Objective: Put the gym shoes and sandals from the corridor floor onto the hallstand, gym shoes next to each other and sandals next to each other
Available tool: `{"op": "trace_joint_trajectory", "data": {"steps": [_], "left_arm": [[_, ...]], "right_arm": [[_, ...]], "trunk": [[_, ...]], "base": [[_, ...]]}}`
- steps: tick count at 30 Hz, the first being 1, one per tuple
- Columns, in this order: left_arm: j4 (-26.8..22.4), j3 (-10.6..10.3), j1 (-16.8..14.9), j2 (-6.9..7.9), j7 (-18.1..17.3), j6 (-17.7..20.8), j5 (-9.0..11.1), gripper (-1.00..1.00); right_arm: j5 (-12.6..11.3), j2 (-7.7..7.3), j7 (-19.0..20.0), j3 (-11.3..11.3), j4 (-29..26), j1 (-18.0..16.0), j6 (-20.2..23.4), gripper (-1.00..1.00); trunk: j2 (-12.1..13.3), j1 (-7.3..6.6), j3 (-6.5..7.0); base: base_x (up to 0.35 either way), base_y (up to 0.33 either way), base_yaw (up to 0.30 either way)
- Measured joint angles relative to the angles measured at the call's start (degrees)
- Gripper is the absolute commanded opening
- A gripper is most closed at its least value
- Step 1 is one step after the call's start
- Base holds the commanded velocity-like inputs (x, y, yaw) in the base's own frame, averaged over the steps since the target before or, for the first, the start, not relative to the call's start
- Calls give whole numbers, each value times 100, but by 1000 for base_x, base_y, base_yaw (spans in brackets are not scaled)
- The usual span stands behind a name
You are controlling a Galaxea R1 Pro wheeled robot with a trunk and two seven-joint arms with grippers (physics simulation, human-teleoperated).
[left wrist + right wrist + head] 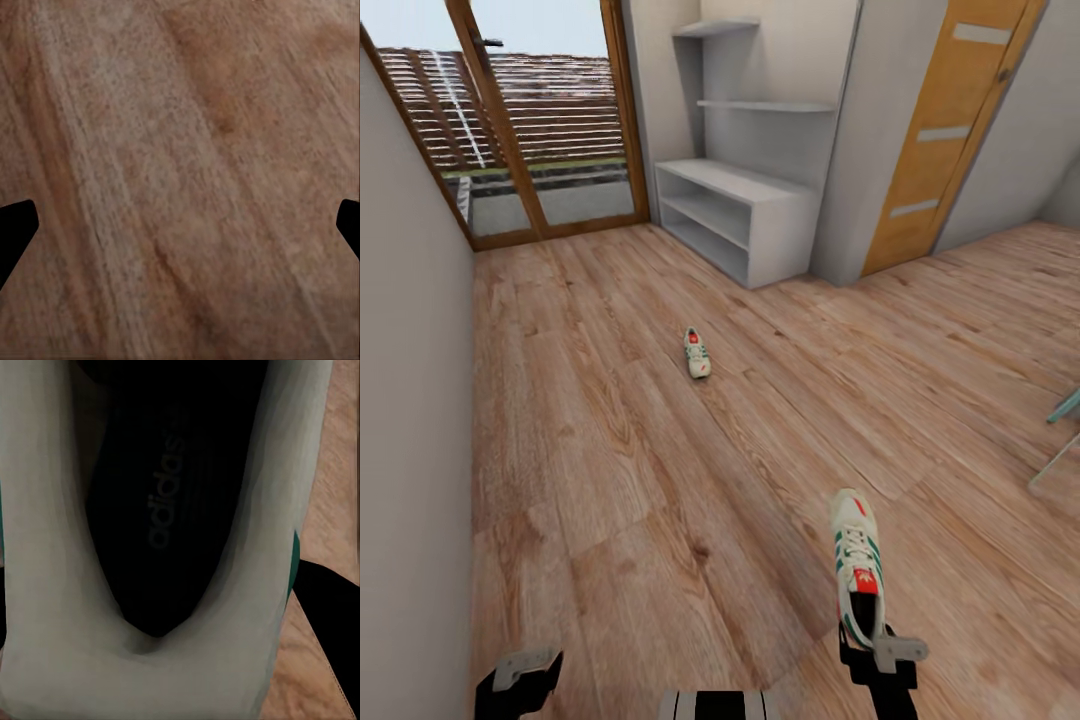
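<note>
Cream-white gym shoe (857,575) sits in the right gripper (880,655), pinched at the heel, toe pointing to 12 o'clock; the right wrist view looks down into its black insole (161,510). Left gripper (520,680) hangs empty over bare corridor floor (610,480), fingers (15,232) spread wide. Second gym shoe (697,352) lies on the floor at about 11 o'clock, near the hallstand (735,215) at 12. Hallstand shelves look empty. Nothing placed yet; both shoes and the sandals remain.
</note>
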Motion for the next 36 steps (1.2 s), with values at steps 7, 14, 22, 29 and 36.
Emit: {"op": "trace_joint_trajectory", "data": {"steps": [7, 14, 22, 29, 36], "left_arm": [[249, 3, 191, -15, 14, -211, 47, 100], [261, 1, 275, -11, 35, -360, 38, 100], [262, -4, 281, 0, 38, -377, 12, 100], [270, -13, 294, -19, 30, -396, 0, 100], [271, -20, 296, -25, 29, -403, -7, 100]], "right_arm": [[-21, -84, 1, -28, 343, 152, -322, -100], [-34, -82, -8, -7, 414, 158, -328, -100], [-31, -47, -4, -3, 423, 160, -324, -100], [-28, -3, -2, -7, 486, 163, -327, -100], [-27, 1, -8, -9, 494, 163, -324, -100]], "trunk": [[9, -18, 218], [19, -36, 436], [30, -57, 685], [39, -75, 902], [48, -93, 1120]], "base": [[0, 0, 0], [0, 0, 0], [0, 0, 0], [0, 0, 0], [0, 0, 0]]}}
